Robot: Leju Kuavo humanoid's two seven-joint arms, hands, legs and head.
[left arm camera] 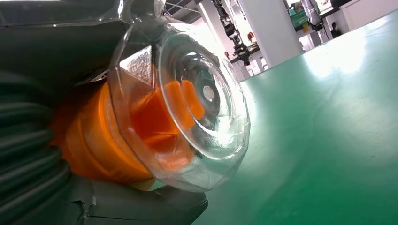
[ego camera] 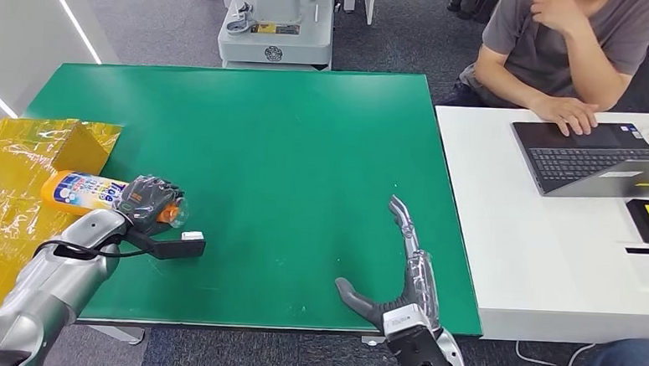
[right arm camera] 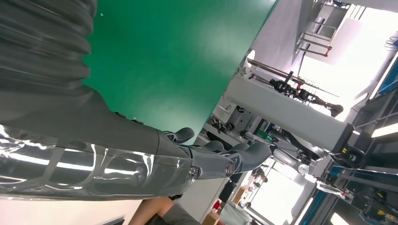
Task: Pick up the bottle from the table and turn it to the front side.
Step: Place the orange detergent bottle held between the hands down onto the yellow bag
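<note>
An orange bottle point(ego camera: 82, 192) with a white and blue label lies on its side at the left edge of the green table point(ego camera: 289, 148), its clear cap point(ego camera: 174, 211) pointing toward the table's middle. My left hand point(ego camera: 147, 200) grips it near the cap end, fingers wrapped over the top. The left wrist view shows the clear cap point(left arm camera: 187, 103) and orange neck point(left arm camera: 94, 140) close up, held against my left hand point(left arm camera: 42, 159). My right hand point(ego camera: 401, 262) is held well above the table near the front right corner, fingers stretched out and holding nothing; the right hand point(right arm camera: 141, 150) is extended there too.
Yellow plastic sheeting point(ego camera: 20, 175) lies at the table's left end under the bottle's base. A white desk point(ego camera: 544, 245) with a laptop point(ego camera: 595, 159) adjoins the right side, where a person point(ego camera: 563, 44) sits. A grey machine point(ego camera: 275, 21) stands behind the table.
</note>
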